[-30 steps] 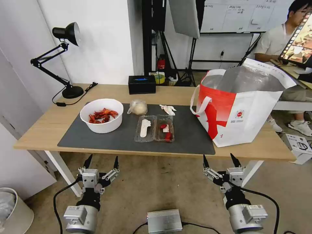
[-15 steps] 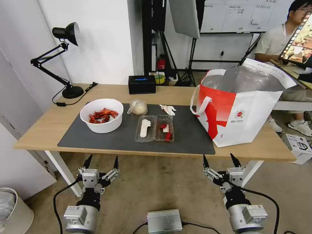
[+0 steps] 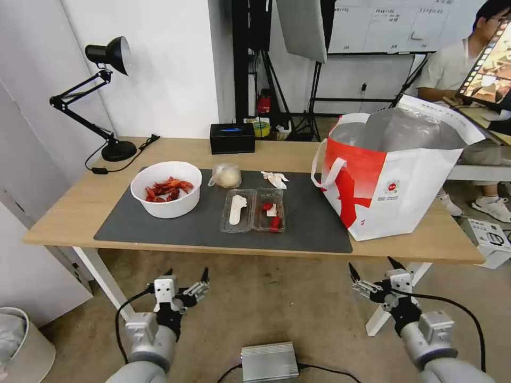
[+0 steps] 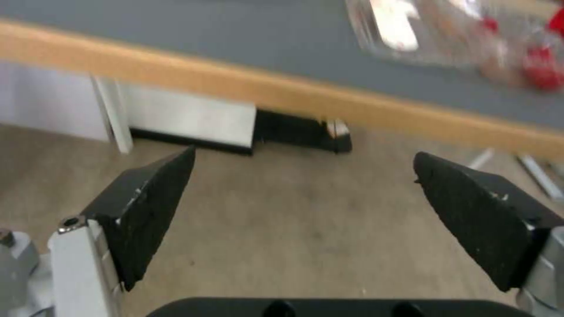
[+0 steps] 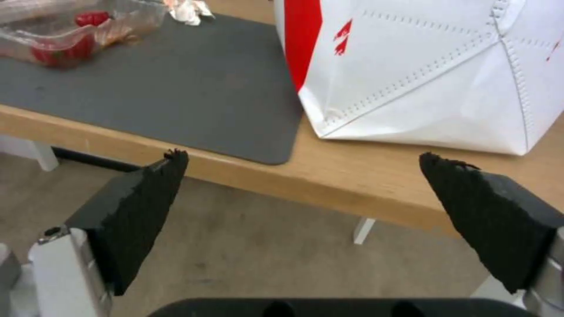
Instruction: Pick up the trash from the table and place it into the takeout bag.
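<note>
Black-tipped left tool (image 3: pixel 187 275) and right tool (image 3: pixel 373 266) agape, empty

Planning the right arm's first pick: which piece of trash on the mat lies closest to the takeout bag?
The crumpled white tissue, at the mat's far edge. The clamshell tray, baggie and bowl all lie farther left of the takeout bag.

A plain white wall (image 3: pixel 170 69) is standing behind the work area, meeting a worn, mottled beige floor (image 3: pixel 266 308). A black articulated desk lamp (image 3: pixel 101 96) is sitting at the back left, its cord trailing beside it. Dark stands and tripod legs (image 3: pixel 277 80) are clustering in the middle background, with a whiteboard (image 3: pixel 383 26) hanging beyond. A pale waste bin (image 3: pixel 24 346) is resting on the floor at lower left.
</note>
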Motion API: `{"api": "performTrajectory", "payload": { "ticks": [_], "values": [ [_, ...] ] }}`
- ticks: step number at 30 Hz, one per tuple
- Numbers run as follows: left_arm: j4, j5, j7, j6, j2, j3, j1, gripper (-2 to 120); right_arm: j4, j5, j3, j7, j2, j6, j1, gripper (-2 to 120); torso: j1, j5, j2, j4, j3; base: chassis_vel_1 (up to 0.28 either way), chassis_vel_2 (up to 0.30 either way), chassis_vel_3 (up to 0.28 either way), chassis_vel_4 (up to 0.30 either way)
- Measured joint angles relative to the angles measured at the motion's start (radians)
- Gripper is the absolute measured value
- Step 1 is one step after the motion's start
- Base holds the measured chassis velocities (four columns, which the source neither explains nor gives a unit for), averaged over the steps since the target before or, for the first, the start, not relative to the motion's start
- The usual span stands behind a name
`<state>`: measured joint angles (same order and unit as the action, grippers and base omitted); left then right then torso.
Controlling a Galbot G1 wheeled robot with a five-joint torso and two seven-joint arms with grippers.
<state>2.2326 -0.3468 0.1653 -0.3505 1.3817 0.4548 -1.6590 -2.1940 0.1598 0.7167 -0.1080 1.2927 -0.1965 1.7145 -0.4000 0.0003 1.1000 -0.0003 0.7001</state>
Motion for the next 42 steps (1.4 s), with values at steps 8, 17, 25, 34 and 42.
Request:
{"api": "performTrajectory", "payload": {
  "ticks": [8, 17, 25, 34, 42],
  "values": [
    [0.028, -0.01, 0.001, 0.018, 0.0, 0.009, -0.006, 100, 0.003, 0.004, 0.001, 0.0, -0.003, 0.023, 0.0, 100, 0.0, -0.0003, 0.0, 0.0003, 0.0, 0.0, 0.0, 0.0, 0.0],
    [0.044, -0.025, 0.0, 0.02, 0.005, 0.009, -0.018, 100, 0.005, 0.018, -0.002, -0.002, 0.0, 0.046, 0.001, 100, 0.0, -0.0003, 0.0, 0.0003, 0.0, 0.0, 0.0, 0.0, 0.0],
    [0.045, -0.164, 0.022, 0.019, 0.005, -0.008, 0.012, 100, 0.006, 0.036, -0.004, -0.016, -0.002, 0.072, 0.002, 100, 0.0, -0.0003, 0.0, 0.0003, 0.0, 0.0, 0.0, 0.0, 0.0],
    [0.041, -0.521, 0.117, 0.001, 0.012, -0.027, 0.085, 100, 0.015, 0.044, -0.027, -0.008, -0.004, 0.075, -0.015, 100, 0.0, -0.0003, 0.0, 0.0004, 0.0, 0.0, 0.0, 0.0, 0.0],
    [0.048, -0.812, 0.192, -0.009, 0.034, -0.06, 0.122, 100, 0.019, 0.046, -0.036, -0.005, -0.003, 0.075, -0.021, 100, 0.0, -0.0003, 0.0, 0.0002, 0.0, 0.0, 0.0, 0.0, 0.0]
  ]
}}
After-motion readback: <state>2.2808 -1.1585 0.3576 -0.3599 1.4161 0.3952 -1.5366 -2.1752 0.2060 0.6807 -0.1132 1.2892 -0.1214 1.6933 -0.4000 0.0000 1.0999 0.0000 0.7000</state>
